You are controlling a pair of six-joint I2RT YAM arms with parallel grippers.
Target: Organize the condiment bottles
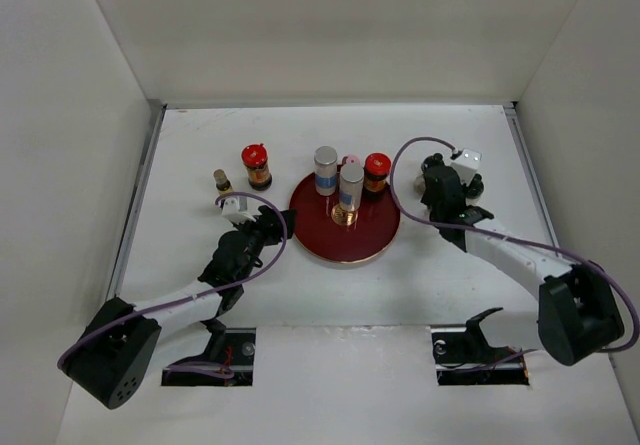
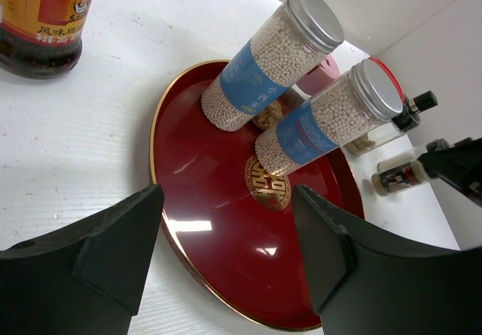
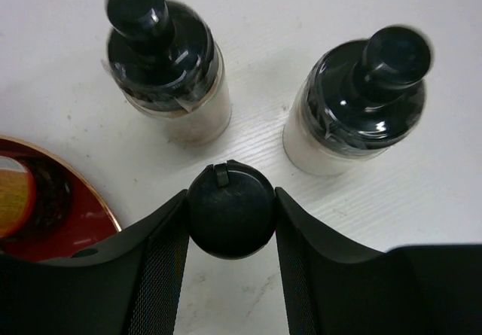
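Small black-capped bottle (image 3: 230, 209) sits btwn the right gripper (image 3: 230, 198) fingers, both pressed vs. its round cap, i.e. gripped. Just ahead of the tips, on the table (image 3: 339, 214), stand the ahead-left white bottle (image 3: 167, 71) and the ahead-right white bottle (image 3: 361, 98), w/ the red plate (image 3: 83, 226) off to the gripper's left. Left gripper (image 2: 226, 199) hangs w/ jaws apart, holding nothing, plate edge btwn its fingers; the far silver-capped bottle (image 2: 263, 60) and the near silver-capped bottle (image 2: 324, 120) stand on the plate ahead, and the red-lidded brown jar (image 2: 41, 19) is ahead-left, off the plate.
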